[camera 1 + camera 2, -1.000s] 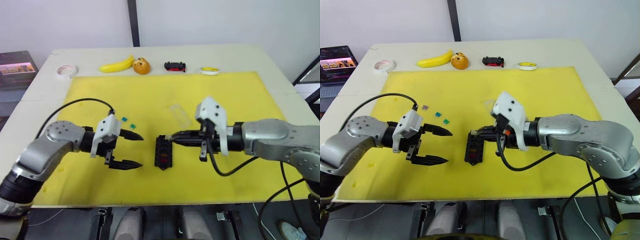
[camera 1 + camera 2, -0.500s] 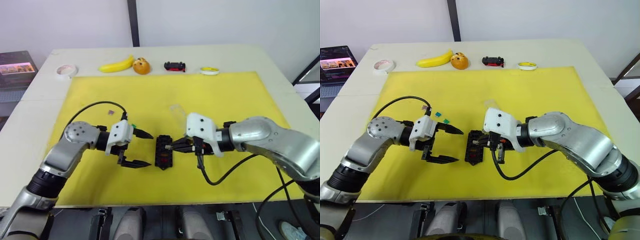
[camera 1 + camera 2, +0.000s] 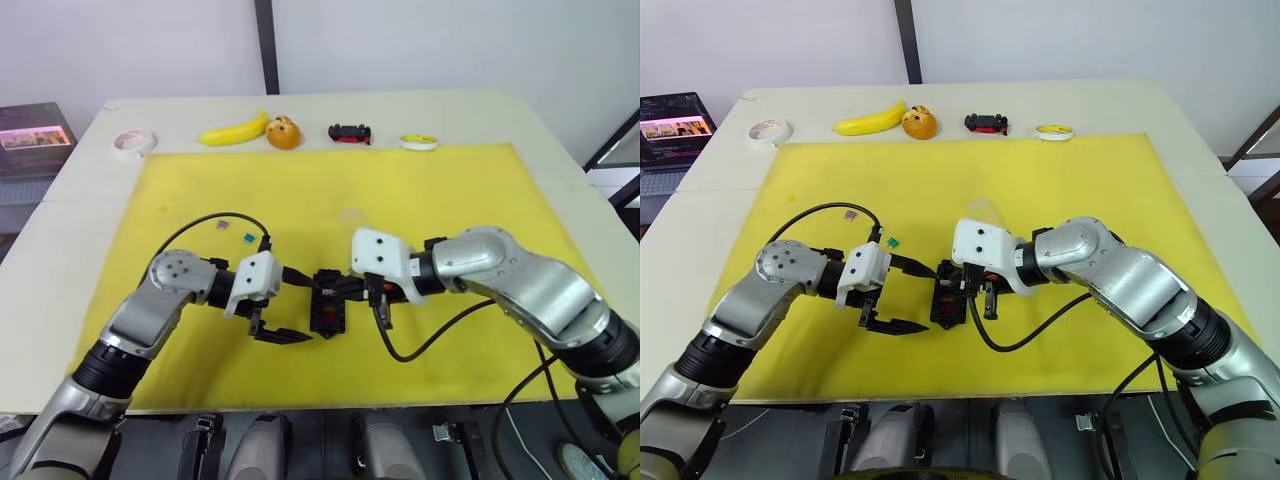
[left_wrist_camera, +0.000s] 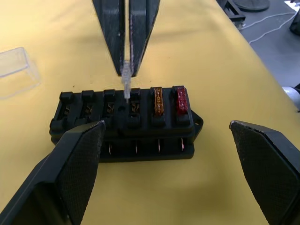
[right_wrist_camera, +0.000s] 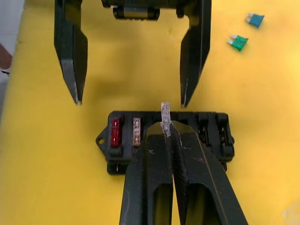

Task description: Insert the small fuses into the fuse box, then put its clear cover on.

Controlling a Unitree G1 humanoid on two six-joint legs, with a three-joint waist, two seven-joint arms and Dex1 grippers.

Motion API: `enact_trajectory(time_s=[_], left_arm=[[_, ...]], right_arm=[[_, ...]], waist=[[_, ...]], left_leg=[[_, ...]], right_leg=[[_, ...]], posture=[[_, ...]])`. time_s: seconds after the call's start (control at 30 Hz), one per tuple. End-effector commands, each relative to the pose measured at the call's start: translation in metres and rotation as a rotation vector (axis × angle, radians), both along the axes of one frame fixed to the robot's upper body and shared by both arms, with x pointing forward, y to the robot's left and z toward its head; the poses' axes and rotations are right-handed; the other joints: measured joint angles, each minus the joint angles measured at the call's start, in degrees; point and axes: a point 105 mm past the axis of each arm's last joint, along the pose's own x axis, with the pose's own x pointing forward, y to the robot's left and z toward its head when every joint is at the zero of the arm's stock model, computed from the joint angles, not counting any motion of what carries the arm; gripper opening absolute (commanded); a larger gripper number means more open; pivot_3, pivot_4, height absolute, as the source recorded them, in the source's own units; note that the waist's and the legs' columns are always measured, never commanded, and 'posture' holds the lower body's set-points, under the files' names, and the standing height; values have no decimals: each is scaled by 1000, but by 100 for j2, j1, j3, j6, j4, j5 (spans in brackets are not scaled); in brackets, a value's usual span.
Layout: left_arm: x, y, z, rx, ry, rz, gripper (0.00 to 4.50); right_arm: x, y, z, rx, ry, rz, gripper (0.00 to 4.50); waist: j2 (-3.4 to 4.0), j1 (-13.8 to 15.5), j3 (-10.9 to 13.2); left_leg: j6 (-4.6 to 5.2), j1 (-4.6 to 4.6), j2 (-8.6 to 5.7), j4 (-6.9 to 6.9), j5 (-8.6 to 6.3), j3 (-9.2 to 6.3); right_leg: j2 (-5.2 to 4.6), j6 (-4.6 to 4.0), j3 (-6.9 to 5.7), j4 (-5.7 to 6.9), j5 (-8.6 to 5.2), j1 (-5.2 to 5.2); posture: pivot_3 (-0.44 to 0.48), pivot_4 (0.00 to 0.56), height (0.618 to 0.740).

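- The fuse box [image 3: 328,301] lay on the yellow mat near the bench's front edge, red and brown fuses already seated at one end.
- The right gripper [image 5: 165,127] pinched a clear-grey fuse [image 4: 126,77] over an empty slot (tiny, light, probably slippery; best held by its flat sides).
- The left gripper [image 4: 164,136] stood wide, beside the box.
- Farther back lay the teal and green fuses [image 5: 239,42] and the clear cover [image 4: 16,72].

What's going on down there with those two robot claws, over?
Right gripper shut on a clear small fuse, poised over the black rectangular fuse box. Left gripper open, beside the box's left side. Red and brown fuses already seated. Nothing blocking.
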Motion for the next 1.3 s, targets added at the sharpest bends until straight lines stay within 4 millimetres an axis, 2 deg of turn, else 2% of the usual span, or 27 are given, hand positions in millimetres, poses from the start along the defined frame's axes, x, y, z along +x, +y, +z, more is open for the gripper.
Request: enact_trajectory(time_s=[0.03, 0.37, 1.3], left_arm=[[1, -1, 6, -3, -35, -5, 4468], [2, -1, 3, -3, -34, 2, 4468], [-1, -5, 4, -11, -38, -11, 4468]], right_arm=[[0, 5, 6, -7, -47, 32, 0], [-4, 4, -1, -42, -38, 65, 0], [-1, 3, -10, -89, -57, 65, 0]], waist=[[0, 4, 0], [0, 1, 0], [1, -2, -1]], left_leg=[[0, 0, 0, 0, 0, 0], [0, 0, -2, 4, 0, -1], [-1, 0, -3, 10, 1, 0]], right_leg=[[0, 0, 0, 1, 0, 0], [0, 0, -1, 4, 0, 0], [-1, 0, 0, 9, 0, 0]], posture=[[0, 150, 740], [0, 150, 740], [0, 150, 740]])
